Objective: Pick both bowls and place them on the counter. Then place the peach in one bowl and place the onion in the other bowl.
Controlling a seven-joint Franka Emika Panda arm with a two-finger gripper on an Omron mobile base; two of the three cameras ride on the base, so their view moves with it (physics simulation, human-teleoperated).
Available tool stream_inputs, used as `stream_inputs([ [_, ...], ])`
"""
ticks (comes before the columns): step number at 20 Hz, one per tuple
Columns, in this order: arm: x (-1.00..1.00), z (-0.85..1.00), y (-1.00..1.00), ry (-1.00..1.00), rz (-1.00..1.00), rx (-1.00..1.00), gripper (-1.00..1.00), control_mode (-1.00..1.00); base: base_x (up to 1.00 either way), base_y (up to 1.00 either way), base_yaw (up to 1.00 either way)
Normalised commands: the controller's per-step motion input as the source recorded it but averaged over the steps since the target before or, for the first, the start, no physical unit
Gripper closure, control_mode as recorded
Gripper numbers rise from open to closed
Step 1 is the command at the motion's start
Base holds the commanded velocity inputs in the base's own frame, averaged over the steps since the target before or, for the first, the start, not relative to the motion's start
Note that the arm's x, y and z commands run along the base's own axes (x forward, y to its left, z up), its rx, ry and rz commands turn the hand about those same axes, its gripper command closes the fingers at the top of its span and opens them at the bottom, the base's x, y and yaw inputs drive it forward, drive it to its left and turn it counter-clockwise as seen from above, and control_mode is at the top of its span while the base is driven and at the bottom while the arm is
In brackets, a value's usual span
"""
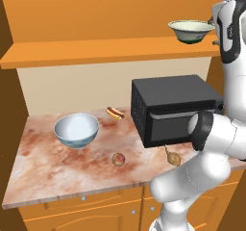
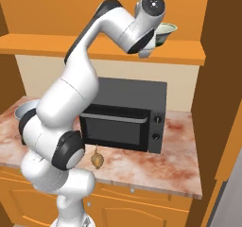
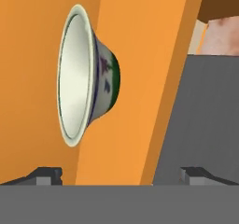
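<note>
Right now your biggest hazard sits up high: the cream bowl (image 1: 191, 31) rests on the orange shelf (image 1: 96, 52) at its right end, directly above the microwave (image 1: 175, 110). If you close on the flared rim off-centre, you could tip it or push it along the shelf, and a slip there would drop it onto the microwave or the counter (image 1: 57, 172). The tool (image 3: 119, 174) is released, its tips spread wide and holding nothing, with the bowl lying ahead of it and toward one tip rather than midway between them, so you probably need to line up before closing.

Next, watch the arm's own bulk. Its elbow hangs low in front of the microwave, close to the onion (image 1: 173, 159), which lies at the near edge of the counter just in front of the microwave door. A wide swing while you carry the bowl down could knock the onion off the edge.

The blue-patterned bowl (image 1: 76, 130) already stands on the left part of the counter. The peach (image 1: 118, 159) lies to its near right, and a hot dog (image 1: 115, 112) lies farther back; both are small and could roll if nudged.

You can read no brand, label or writing on anything.
</note>
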Motion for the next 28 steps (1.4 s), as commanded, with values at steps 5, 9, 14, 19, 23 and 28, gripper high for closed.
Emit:
stream_inputs([
  [5,0.15,-0.07,-0.15,0.07,0.00,-0.01,-1.00,-1.00,0.00,0.00,0.00],
  [9,0.31,-0.10,-0.05,0.06,0.00,0.00,-1.00,-1.00,0.00,0.00,0.00],
  [14,0.39,-0.09,-0.04,0.02,0.00,0.00,-1.00,-1.00,0.00,0.00,0.00],
  [19,0.36,-0.07,-0.05,0.00,0.00,0.00,-1.00,-1.00,0.00,0.00,0.00],
  [23,0.32,-0.13,-0.02,0.01,0.00,0.00,-1.00,-1.00,0.00,0.00,0.00],
  [28,0.38,-0.02,-0.07,0.03,0.00,0.00,-1.00,-1.00,0.00,0.00,0.00],
])
